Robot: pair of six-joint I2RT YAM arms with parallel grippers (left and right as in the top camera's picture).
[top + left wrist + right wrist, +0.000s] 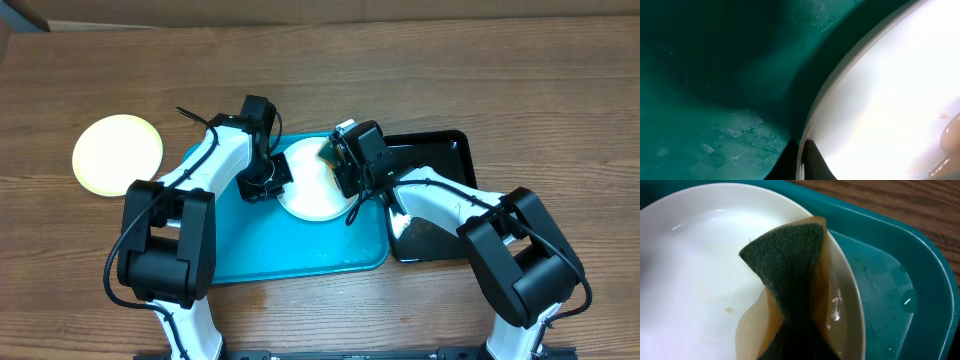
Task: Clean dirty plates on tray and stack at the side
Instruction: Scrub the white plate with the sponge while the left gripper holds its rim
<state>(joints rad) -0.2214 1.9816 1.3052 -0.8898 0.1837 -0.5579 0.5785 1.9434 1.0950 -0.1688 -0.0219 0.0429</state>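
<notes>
The left jaws pinch the rim of the white plate on the tray. The right jaws, mostly hidden, squeeze a folded sponge against it.

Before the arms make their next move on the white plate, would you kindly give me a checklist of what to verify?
1. The left pincer grips the white plate by its rim: ok.
2. The right pincer holds the sponge: ok, folded.
3. The sponge touches the plate: ok, near its rim.
4. Plate clean: not ok, a small speck shows.
5. Plate inside the turquoise tray: ok.
6. Stacking spot: ok, the pale yellow plate lies on the table left of the tray.
</notes>
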